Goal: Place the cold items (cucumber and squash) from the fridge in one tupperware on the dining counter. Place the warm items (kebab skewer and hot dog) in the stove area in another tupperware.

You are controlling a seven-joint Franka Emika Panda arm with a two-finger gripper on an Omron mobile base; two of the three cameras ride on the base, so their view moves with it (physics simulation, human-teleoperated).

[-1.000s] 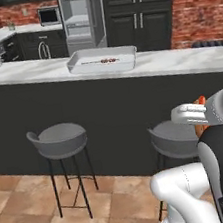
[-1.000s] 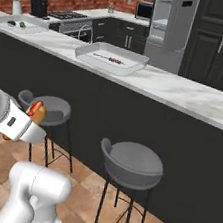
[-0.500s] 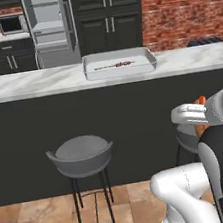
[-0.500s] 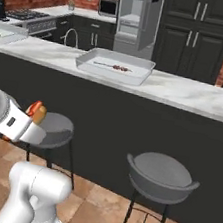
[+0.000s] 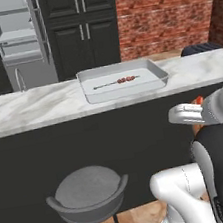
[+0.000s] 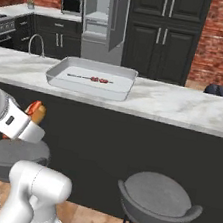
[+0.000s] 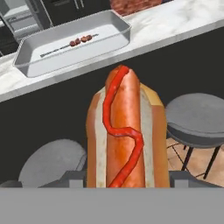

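Observation:
My gripper (image 6: 30,117) is shut on a hot dog (image 7: 124,135) in a bun with a red sauce line, held low in front of the dark counter face. The hot dog's orange tip (image 5: 198,101) pokes out beside my white wrist. On the marble dining counter (image 5: 27,111) sits a grey tupperware tray (image 5: 125,89) with a kebab skewer (image 5: 121,80) lying in it. The same tray (image 6: 87,85) and skewer (image 6: 98,79) stand above and to the right of my gripper; in the hand view the tray (image 7: 74,57) and skewer (image 7: 81,40) lie beyond the hot dog.
Grey bar stools (image 5: 87,190) (image 6: 159,194) stand against the counter's dark front, one right under my hand (image 6: 16,152). Behind the counter are a steel fridge with its door open (image 6: 100,16), dark cabinets (image 5: 84,31) and a brick wall (image 5: 164,12).
The whole picture has shifted: the base has moved, bringing the tray closer and toward the middle. The hot dog stays in my gripper.

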